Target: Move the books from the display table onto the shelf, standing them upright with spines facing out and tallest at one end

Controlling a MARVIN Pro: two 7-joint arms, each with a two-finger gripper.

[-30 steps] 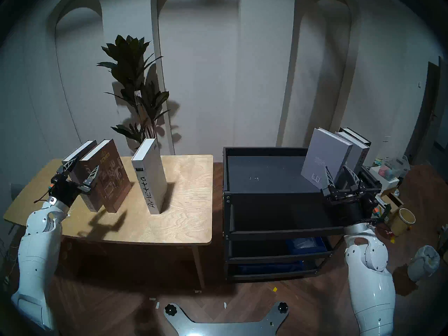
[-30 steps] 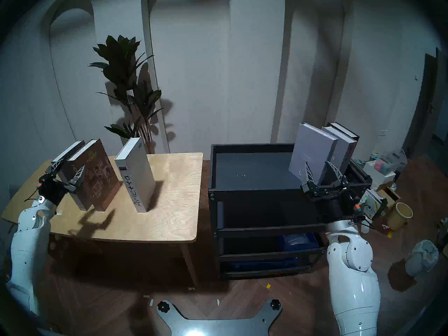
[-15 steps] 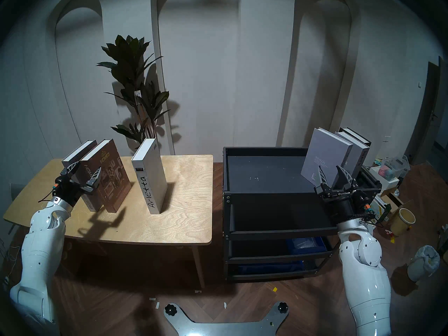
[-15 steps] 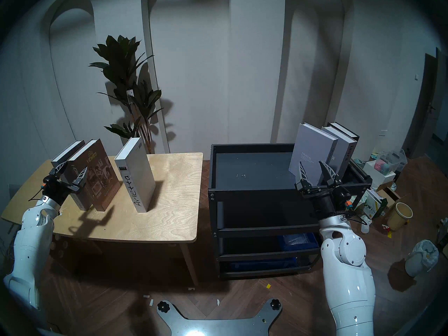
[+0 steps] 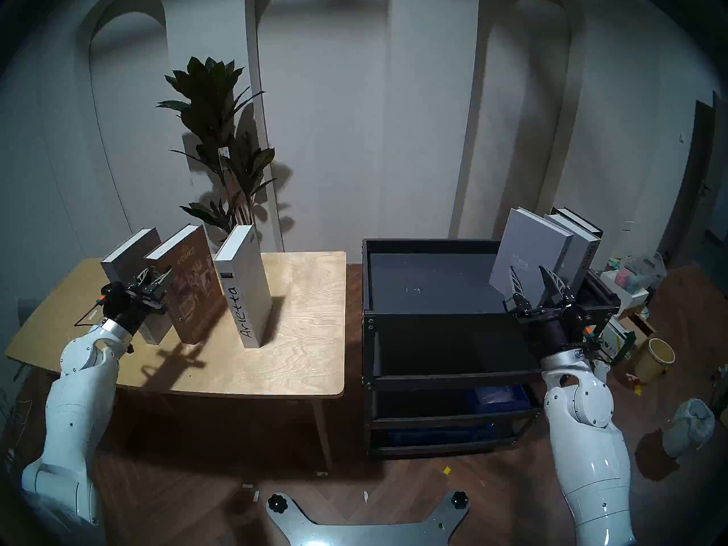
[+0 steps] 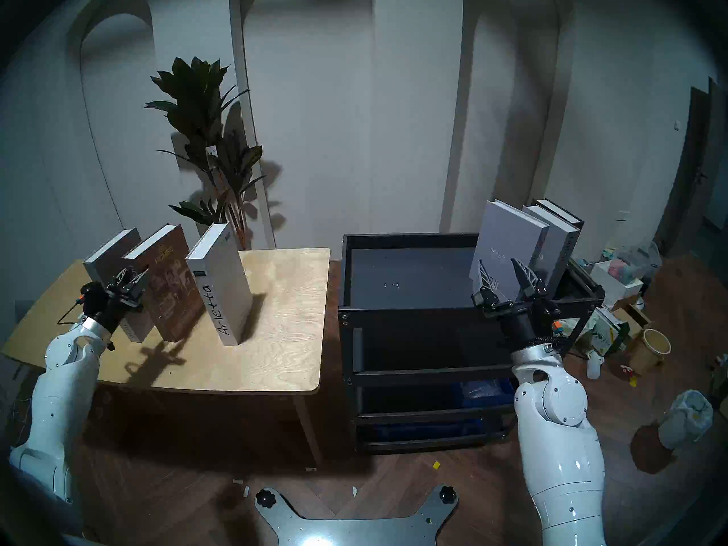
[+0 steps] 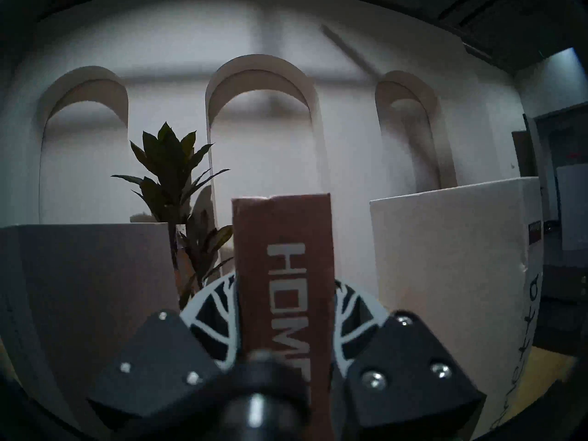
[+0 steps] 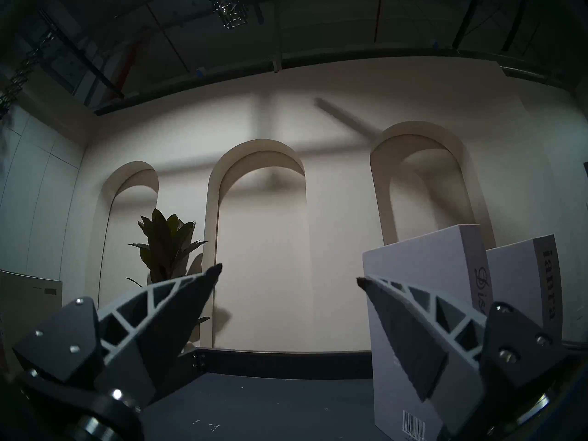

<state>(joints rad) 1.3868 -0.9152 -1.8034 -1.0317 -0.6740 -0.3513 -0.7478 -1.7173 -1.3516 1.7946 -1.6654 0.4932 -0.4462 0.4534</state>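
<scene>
The brown "HOMES" book (image 5: 188, 285) is clamped at its spine by the left gripper (image 5: 154, 282), on the display table (image 5: 299, 336) at nine o'clock. The right gripper (image 5: 536, 282) is held wide, empty. If swung carelessly, the neighbouring "Arletta" book (image 5: 244, 285) may be toppled.

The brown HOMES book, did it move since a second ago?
Yes. The brown HOMES book shifted right, closing its gap to the white Arletta book, gripped by the left gripper.
</scene>
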